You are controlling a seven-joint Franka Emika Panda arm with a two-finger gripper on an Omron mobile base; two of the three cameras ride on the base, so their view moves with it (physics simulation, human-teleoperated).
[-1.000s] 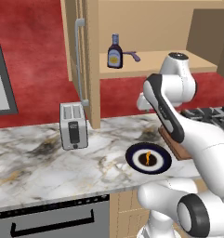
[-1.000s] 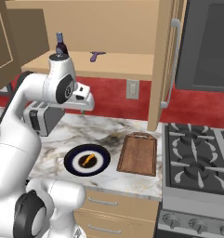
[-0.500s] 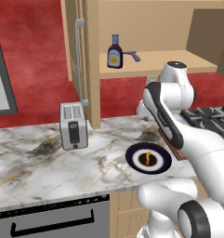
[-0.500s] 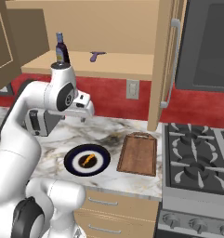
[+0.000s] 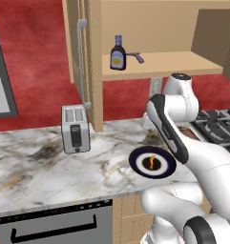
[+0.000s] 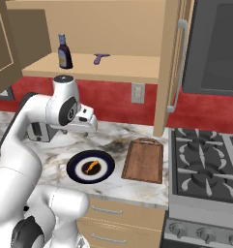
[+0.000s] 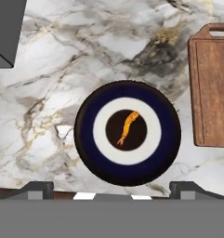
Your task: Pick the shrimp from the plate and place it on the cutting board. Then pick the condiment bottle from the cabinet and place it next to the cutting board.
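The shrimp [image 7: 126, 126] lies as a thin orange curve in the dark centre of the plate [image 7: 84, 135] on the marble counter. My gripper [image 7: 112, 189] hangs open above the plate's near edge, its two fingertips [image 7: 37, 188] spread wide and holding nothing. From the side, the shrimp [image 6: 92, 166] and plate [image 6: 73, 168] sit just left of the cutting board [image 6: 143, 160]. The board [image 7: 214, 83] is bare. The condiment bottle [image 6: 65, 52] stands upright on the open cabinet's shelf [image 6: 118, 69]; it appears again as the bottle [image 5: 118, 53] above the counter.
A purple utensil [image 6: 101, 58] lies on the shelf right of the bottle. A grey toaster [image 5: 75, 128] stands on the counter at the left. The stove [image 6: 205, 169] borders the board on the right. The open cabinet door with its bar handle [image 6: 174, 60] hangs above the board.
The hand has come down from near shelf height toward the plate. The jaws stay wide open. Shrimp, plate, board and bottle have not moved.
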